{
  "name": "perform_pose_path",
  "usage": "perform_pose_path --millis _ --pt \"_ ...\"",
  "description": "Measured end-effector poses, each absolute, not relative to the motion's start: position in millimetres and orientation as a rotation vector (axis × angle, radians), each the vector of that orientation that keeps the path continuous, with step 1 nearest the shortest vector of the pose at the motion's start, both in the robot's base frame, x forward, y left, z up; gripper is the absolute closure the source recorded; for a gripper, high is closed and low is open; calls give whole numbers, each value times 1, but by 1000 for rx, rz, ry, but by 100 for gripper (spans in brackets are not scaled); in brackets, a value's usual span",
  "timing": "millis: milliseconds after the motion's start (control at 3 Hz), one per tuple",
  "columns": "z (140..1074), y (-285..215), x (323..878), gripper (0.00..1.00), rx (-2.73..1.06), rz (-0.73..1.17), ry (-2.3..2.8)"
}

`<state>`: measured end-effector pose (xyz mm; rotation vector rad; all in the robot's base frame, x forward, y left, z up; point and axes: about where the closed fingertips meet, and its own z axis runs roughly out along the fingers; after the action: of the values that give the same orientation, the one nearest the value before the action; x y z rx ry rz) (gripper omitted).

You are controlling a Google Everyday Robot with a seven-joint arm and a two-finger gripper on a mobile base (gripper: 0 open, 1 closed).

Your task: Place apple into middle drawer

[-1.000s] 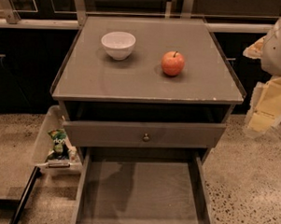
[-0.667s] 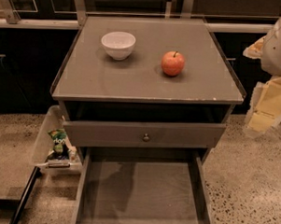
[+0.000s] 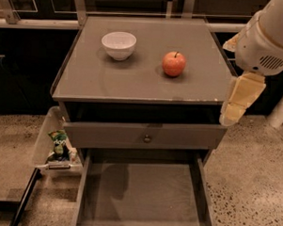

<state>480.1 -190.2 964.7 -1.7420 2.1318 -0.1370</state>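
Observation:
The apple (image 3: 173,63), red-orange with a short dark stem, sits on the grey cabinet top (image 3: 133,79), right of centre. The middle drawer (image 3: 142,195) is pulled out below, a deep grey tray with a bare flat bottom. My gripper (image 3: 238,99), cream-coloured, hangs from the white arm (image 3: 272,36) at the right edge of the cabinet. It is to the right of the apple, lower in the picture, and apart from it, holding nothing that I can see.
A white bowl (image 3: 118,44) stands on the cabinet top left of the apple. A grey drawer front with a round knob (image 3: 146,138) sits above the open tray. A clear bin with a green snack bag (image 3: 59,145) stands at the left. A white post (image 3: 280,109) stands at the right.
The arm and gripper have moved left, closer to the cabinet's right edge. The apple, bowl and drawer have not moved.

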Motion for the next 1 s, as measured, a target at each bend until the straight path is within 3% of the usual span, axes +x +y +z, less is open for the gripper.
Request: perform_pose_path --millis 333,1000 --pt "951 -180 517 0 -1738 -139 2073" --pt "939 -173 537 0 -1704 -142 2059"
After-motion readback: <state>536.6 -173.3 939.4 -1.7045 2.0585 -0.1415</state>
